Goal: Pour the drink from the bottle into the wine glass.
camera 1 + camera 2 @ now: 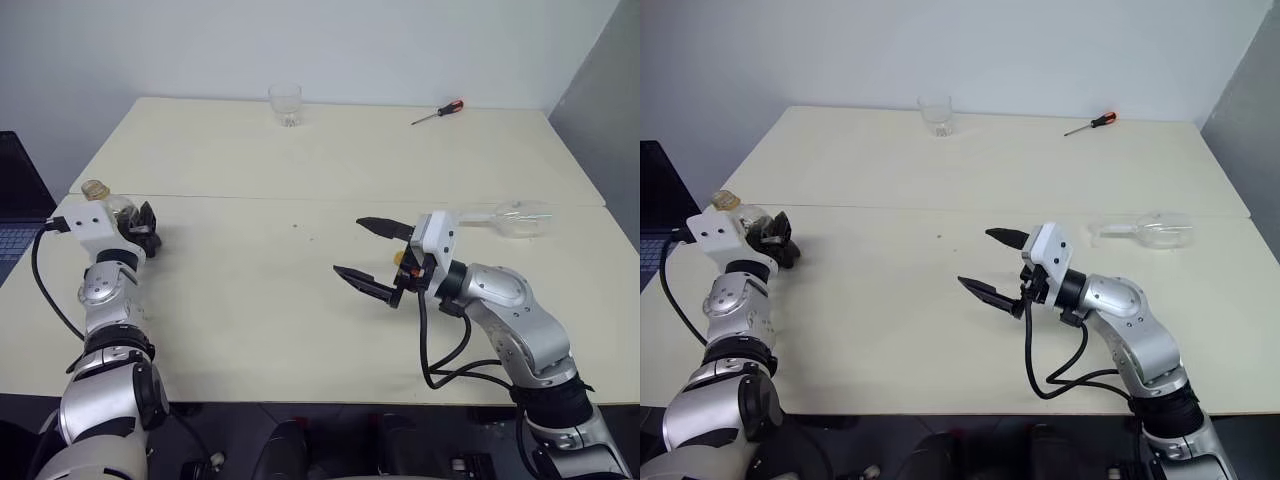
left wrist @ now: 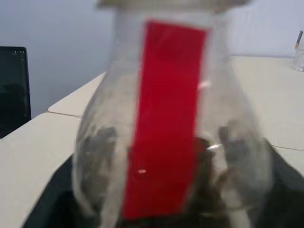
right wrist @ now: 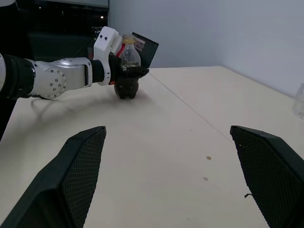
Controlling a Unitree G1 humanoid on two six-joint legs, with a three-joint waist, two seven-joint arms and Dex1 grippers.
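Bottle stands upright at my left table edge, between the left gripper's fingers; whether they're clamped on it I can't tell. Right gripper hovers spread wide, holding nothing. Glass lies on its side, far right.

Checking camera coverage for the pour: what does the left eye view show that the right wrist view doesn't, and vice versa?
Left eye view: the wine glass lying on its side, and a screwdriver. Right wrist view: the dark drink low in the bottle. Both: the bottle standing on the table, the left gripper at it, and the open right gripper.
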